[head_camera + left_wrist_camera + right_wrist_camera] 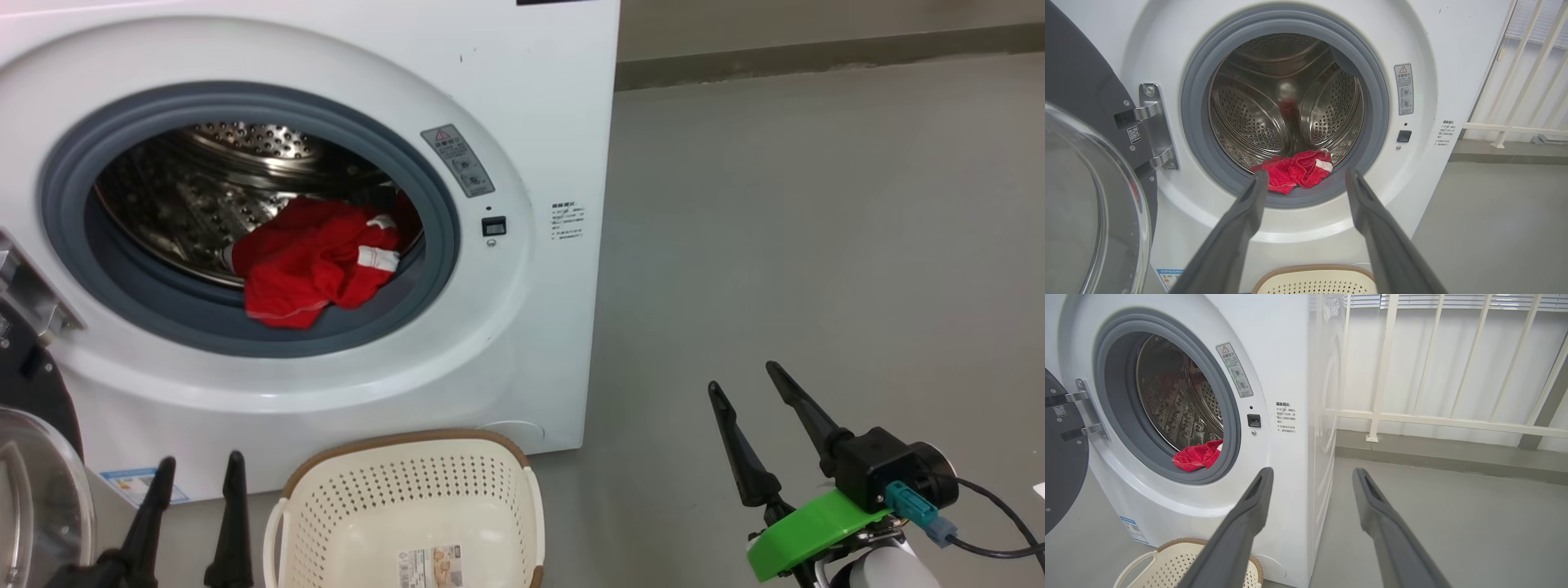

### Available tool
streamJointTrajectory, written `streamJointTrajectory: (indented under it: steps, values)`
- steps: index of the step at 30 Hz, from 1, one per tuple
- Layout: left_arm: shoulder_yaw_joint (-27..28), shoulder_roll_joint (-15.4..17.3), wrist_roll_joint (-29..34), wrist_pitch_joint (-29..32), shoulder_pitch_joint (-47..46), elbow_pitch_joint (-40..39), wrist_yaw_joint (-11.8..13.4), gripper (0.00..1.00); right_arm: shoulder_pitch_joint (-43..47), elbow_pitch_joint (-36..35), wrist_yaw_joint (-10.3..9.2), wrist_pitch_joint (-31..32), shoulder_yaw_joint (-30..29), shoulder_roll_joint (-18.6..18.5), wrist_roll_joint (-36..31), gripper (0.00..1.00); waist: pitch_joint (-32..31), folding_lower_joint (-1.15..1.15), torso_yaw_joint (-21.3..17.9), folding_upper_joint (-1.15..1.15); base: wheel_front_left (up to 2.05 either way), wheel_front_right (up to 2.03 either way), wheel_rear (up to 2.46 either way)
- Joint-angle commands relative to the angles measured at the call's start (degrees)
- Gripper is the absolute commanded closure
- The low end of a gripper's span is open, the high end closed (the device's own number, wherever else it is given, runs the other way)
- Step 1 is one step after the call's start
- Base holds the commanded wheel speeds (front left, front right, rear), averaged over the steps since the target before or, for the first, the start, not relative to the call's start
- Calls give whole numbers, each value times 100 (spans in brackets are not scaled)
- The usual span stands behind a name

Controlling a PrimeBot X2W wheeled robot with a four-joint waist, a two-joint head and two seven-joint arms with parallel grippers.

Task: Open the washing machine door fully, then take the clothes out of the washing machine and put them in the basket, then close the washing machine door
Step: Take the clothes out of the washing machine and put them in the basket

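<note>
Head view: high, near, looking down on washer front and basket.
Left wrist view: low, close, facing square into drum.
Right wrist view: low, further right, facing washer obliquely.
Shared by all three: drum mouth, clothes, basket rim.

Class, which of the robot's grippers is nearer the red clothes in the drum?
Left. The left gripper, open, hangs before the washing machine, below the clothes and pointing at them. The right gripper, open too, is off past the machine's right side, over the floor.
</note>
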Motion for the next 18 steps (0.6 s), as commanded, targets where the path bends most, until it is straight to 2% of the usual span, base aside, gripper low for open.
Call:
streamJointTrajectory:
  steps: [1, 7, 18]
  values:
    - [192, 127, -20, -22, -385, -81, 0, 0, -136, -142, 28, -37, 153, 9, -46, 0, 72, 0, 63, 0, 0, 0, 0]
    - [152, 202, -36, -16, -836, 158, -63, 0, -227, -206, 28, -37, 185, -21, -84, 0, 331, 0, 152, 0, 0, 0, 0]
    - [48, 115, -48, -32, -2166, 709, -101, 0, -696, -468, 28, -37, 129, -50, -184, 0, 1299, 0, 294, 0, 0, 0, 0]
